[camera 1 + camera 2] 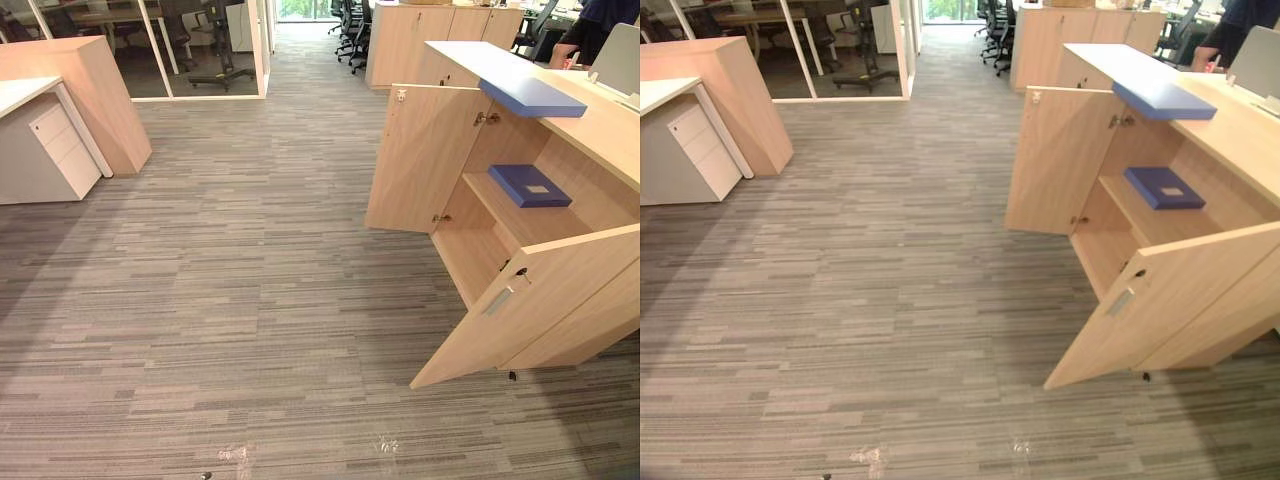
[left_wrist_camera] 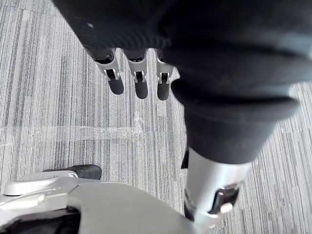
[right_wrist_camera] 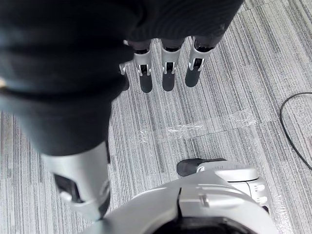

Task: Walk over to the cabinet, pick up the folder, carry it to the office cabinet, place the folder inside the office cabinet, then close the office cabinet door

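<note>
Since both hands hang low over the striped grey carpet (image 1: 220, 300), nothing's grabbed yet: the left hand (image 2: 140, 83) and right hand (image 3: 168, 73) each have their fingers straight and relaxed, and both are empty. Further out, at the right side of the frame, the pale wood cabinet (image 1: 415, 160) stands with both doors wide open. The folder (image 1: 530, 185) lies flat on its middle shelf, dark blue, stiff-looking, pale label up. It's off to the right, so I'd guess the right hand is nearer.

White drawer unit (image 1: 60, 150) under desk (image 1: 20, 92) far left; office chairs (image 1: 352, 30) beyond; striped grey carpet (image 1: 230, 300).
</note>
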`<state>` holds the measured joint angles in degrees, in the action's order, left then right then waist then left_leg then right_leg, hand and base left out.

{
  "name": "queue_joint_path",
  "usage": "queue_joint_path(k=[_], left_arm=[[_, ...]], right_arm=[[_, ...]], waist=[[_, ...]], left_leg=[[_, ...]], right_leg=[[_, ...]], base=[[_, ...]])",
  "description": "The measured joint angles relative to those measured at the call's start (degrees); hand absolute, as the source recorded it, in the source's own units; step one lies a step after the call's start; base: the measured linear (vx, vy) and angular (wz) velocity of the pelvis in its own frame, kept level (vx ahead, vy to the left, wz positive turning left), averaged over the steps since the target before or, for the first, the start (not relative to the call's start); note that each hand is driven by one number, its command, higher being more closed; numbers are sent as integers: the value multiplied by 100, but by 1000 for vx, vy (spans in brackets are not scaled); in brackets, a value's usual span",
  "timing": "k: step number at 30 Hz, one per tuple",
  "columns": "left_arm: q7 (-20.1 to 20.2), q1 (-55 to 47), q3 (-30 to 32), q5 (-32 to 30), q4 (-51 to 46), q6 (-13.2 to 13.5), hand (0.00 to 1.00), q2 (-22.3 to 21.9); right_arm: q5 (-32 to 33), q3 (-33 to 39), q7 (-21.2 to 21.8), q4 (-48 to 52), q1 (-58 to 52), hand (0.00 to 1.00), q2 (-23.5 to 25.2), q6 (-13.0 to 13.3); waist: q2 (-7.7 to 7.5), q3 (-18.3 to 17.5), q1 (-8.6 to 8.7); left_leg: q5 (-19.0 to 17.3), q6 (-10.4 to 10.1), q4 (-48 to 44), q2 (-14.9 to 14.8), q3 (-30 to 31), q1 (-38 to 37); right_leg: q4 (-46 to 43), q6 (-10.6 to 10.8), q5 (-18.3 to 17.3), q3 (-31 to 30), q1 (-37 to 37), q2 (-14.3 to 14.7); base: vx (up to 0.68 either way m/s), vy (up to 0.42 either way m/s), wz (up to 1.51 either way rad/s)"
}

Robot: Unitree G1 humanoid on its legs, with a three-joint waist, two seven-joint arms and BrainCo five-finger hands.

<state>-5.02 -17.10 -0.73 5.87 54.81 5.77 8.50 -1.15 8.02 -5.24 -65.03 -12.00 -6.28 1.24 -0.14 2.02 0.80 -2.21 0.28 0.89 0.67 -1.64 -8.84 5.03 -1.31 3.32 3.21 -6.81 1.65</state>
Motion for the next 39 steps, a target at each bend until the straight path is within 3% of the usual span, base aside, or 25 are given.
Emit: queue_joint_path(k=[7,14,23,32,34,36,37,39], left_arm=[[109,120,119,393,316,45,0,-12],[-93,147,422,-156,436,153,0,-89],[-239,273,655,-387,705,160,0,-82],[-266,407,780,-409,974,157,0,-78],[-295,457,853,-407,980,156,0,-78],[-336,500,939,-399,967,158,0,-107],[-345,495,1110,-395,891,158,0,-153],[-338,497,1420,-382,710,156,0,-238]], right_arm=[[0,164,18,-25,26,0,37,1],[7,197,17,-49,55,0,74,6],[26,218,14,-171,115,0,135,79],[70,415,16,-211,120,0,175,107],[159,434,18,-211,133,0,193,112],[227,548,18,-211,146,0,195,112],[229,662,18,-198,155,0,221,112],[229,641,17,-147,224,0,251,108]], waist=[[-22,41,2],[-91,47,-3],[-212,88,-1],[-225,93,1],[-255,151,8],[-212,245,16],[-171,305,5],[-206,473,-35]], left_leg=[[-2,-7,8,3,54,-32],[20,-25,8,-13,68,-28],[30,-12,63,-8,70,-32],[23,-16,34,-1,83,-3],[-239,-33,-501,-4,116,286],[-640,-186,-1310,-88,138,671],[-881,-402,-1898,-173,94,917],[-942,-491,-3248,-272,-156,1533]], right_leg=[[3,33,-22,91,-44,-11],[33,54,-39,102,-43,4],[32,32,-24,104,-26,2],[0,56,-49,124,-17,-7],[-121,43,-175,177,52,-23],[-404,-42,-392,271,187,9],[-559,-74,-505,296,225,41],[-801,-118,-650,281,245,18]], base=[[-18,3,4],[-36,-4,1],[0,0,0],[0,0,0],[-33,-11,13],[-60,-12,16],[-45,18,9],[-17,14,3]])
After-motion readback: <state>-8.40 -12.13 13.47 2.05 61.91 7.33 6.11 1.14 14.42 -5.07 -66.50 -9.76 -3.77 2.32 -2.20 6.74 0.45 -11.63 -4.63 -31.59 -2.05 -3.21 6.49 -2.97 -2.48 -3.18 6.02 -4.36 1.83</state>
